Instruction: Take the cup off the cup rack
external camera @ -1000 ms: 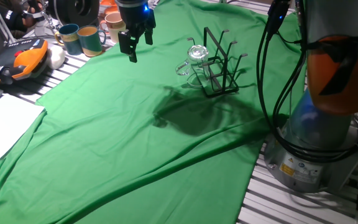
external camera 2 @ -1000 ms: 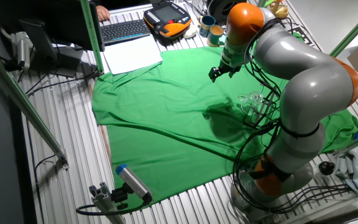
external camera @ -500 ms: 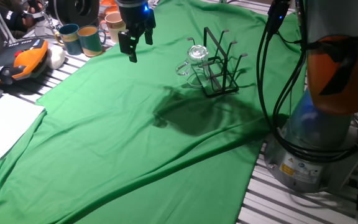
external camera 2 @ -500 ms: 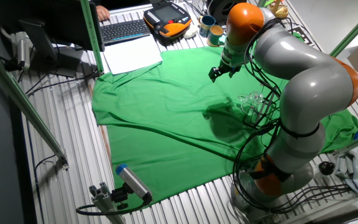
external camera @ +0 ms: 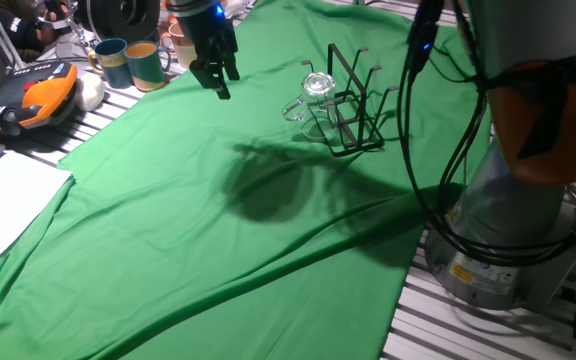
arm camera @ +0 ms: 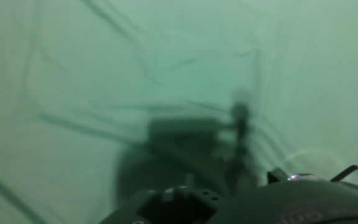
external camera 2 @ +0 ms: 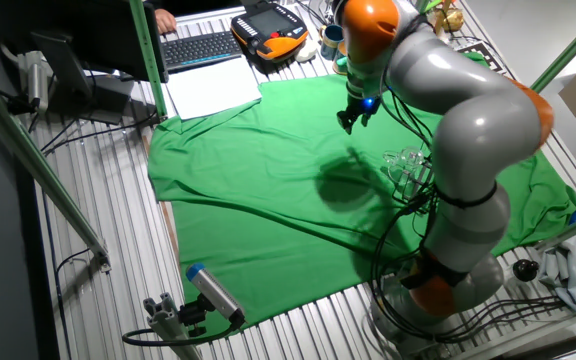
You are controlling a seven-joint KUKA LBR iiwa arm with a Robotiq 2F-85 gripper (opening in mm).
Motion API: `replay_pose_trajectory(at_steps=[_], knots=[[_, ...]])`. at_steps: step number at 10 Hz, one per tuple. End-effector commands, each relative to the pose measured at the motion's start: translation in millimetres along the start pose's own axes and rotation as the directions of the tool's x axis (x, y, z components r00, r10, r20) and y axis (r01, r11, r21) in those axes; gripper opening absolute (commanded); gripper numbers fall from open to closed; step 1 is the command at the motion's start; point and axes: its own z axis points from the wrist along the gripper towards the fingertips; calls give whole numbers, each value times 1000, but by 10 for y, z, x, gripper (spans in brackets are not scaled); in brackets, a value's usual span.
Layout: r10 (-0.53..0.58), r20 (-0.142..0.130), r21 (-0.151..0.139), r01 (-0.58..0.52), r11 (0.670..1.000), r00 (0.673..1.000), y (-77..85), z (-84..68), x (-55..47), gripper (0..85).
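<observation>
I worked in a robotics lab, not a home. My counter was ribbed aluminium, draped with a green cloth. Beyond my fingers lay an orange teach pendant, a keyboard with a person's hand on it, and white paper. Bundled cables trailed around my bolted base, and metal frame struts ringed the cell.

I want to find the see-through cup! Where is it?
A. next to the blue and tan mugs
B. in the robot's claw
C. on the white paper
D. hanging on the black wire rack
D: the clear cup hangs on the black wire rack, while the gripper is off to the side, holding nothing.
</observation>
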Motion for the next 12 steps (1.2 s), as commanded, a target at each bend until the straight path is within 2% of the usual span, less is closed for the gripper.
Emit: replay_pose_trajectory(at_steps=[1, 12], knots=[[-31, -1, 3, 31, 1000, 1000, 0, -1, 2, 0], [-33, -8, 3, 33, 999, 999, 0, -2, -1, 0]])
